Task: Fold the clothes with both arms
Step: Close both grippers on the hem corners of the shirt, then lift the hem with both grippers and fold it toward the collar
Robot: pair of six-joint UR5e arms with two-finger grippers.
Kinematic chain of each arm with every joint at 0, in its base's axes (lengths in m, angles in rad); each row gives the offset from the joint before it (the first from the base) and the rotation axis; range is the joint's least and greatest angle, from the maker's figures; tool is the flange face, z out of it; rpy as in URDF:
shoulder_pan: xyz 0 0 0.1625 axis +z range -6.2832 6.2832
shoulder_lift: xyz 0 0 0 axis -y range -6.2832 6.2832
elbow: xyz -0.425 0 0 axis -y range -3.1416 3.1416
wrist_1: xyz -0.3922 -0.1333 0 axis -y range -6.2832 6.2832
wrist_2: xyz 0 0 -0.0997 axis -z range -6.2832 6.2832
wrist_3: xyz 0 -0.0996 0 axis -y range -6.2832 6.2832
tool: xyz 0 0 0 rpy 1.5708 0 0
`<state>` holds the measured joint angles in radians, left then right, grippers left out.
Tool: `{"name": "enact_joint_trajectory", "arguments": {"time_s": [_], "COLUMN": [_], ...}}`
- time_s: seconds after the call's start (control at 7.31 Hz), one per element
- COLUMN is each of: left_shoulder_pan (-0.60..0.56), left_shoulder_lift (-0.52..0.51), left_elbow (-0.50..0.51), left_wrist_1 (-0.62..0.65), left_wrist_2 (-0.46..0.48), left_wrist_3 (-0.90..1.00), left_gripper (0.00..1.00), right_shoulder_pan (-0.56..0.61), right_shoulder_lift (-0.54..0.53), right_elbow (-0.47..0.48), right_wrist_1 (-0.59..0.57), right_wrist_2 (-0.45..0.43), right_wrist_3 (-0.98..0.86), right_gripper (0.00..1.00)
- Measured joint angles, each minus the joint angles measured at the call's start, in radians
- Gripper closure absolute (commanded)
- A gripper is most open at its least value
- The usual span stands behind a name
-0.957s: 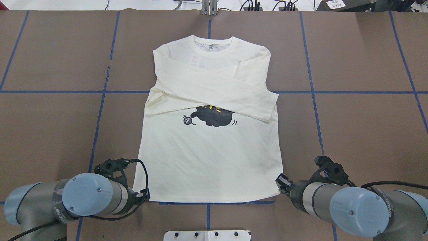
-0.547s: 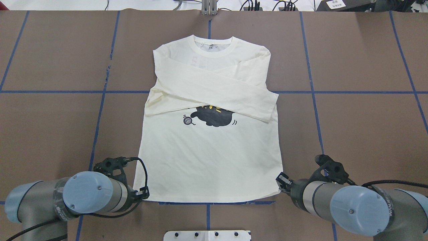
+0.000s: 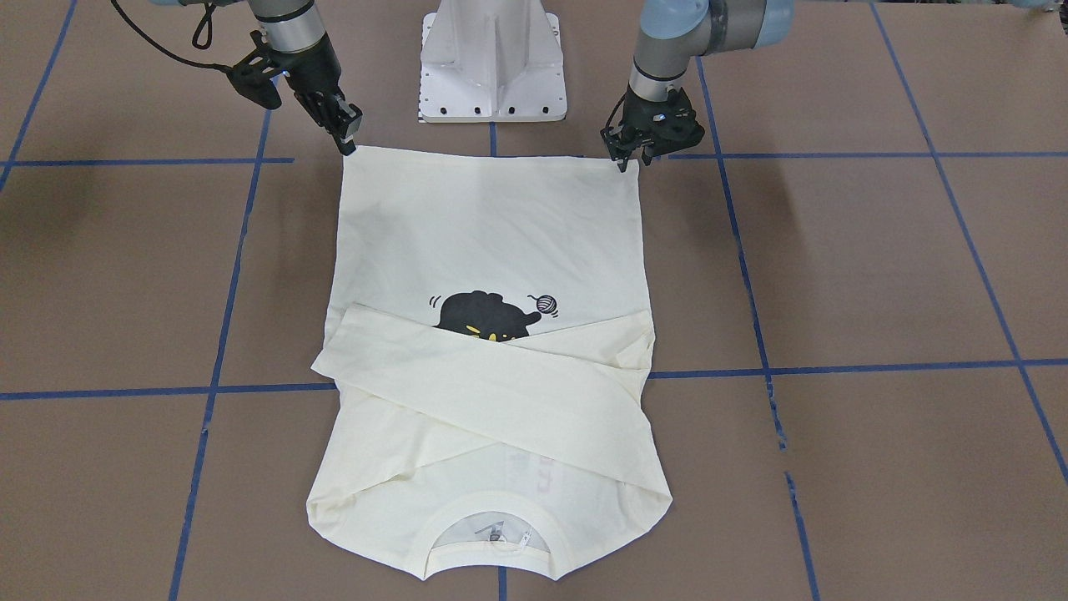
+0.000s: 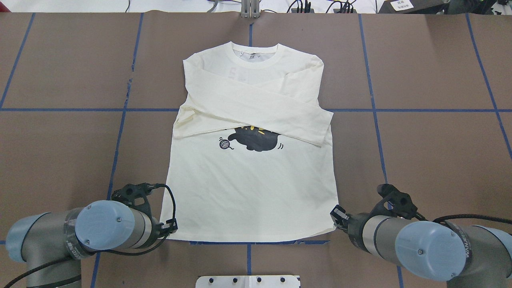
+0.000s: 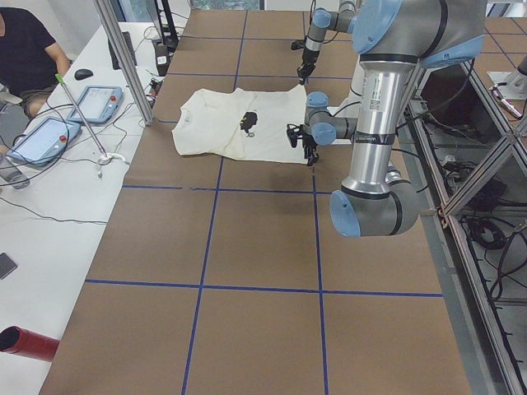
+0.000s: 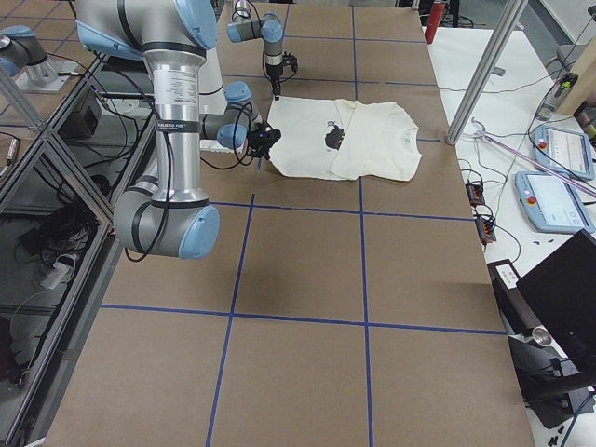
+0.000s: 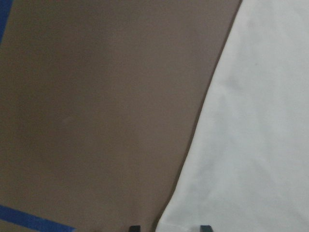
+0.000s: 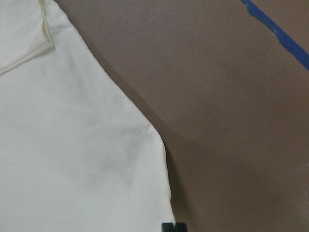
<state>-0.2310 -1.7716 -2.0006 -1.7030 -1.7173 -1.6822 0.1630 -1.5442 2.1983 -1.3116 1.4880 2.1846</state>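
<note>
The cream shirt (image 4: 252, 192) lies flat on the brown table with the cat print (image 4: 256, 140) up. Both sleeves are crossed over its chest and its hem is nearest the robot. My left gripper (image 3: 626, 160) stands at the hem's left corner. In the left wrist view (image 7: 170, 227) its fingertips are open, one on each side of the shirt's edge (image 7: 260, 121). My right gripper (image 3: 349, 148) stands at the hem's other corner. In the right wrist view (image 8: 174, 226) its fingertips are together at the tip of the corner (image 8: 72, 145). I cannot tell whether cloth is pinched between them.
The white pedestal base (image 3: 491, 58) stands just behind the hem. Blue tape lines (image 4: 120, 132) cross the brown table. In the left side view a side table with tablets (image 5: 49, 136), a seated person (image 5: 25, 49) and a red cylinder (image 5: 25, 341) lie beyond the table's far edge.
Both wrists have shifted slightly forward along the shirt's sides. The shirt has not visibly moved.
</note>
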Motion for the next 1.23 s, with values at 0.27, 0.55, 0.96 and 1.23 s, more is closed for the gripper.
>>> {"name": "enact_joint_trajectory", "arguments": {"time_s": [0.27,0.55,0.96,1.23], "left_shoulder_pan": [0.003,0.003,-0.005,-0.003], "left_shoulder_lift": [-0.010,-0.021,-0.041,-0.043], "left_elbow": [0.007,0.005,-0.073,-0.169], "left_wrist_1": [0.000,0.000,0.013,0.060], "left_wrist_2": [-0.001,-0.005,-0.014,-0.014], "left_wrist_3": [0.001,0.001,-0.002,-0.017], "left_gripper": [1.00,1.00,1.00,1.00], "right_shoulder_pan": [0.001,0.003,0.010,0.005], "right_shoulder_lift": [0.000,0.000,-0.007,-0.050], "right_elbow": [0.001,0.001,0.012,0.059], "right_wrist_1": [0.000,0.000,0.000,0.000], "right_wrist_2": [0.000,0.000,0.001,0.003], "right_wrist_3": [0.000,-0.004,-0.019,-0.031], "right_gripper": [1.00,1.00,1.00,1.00]}}
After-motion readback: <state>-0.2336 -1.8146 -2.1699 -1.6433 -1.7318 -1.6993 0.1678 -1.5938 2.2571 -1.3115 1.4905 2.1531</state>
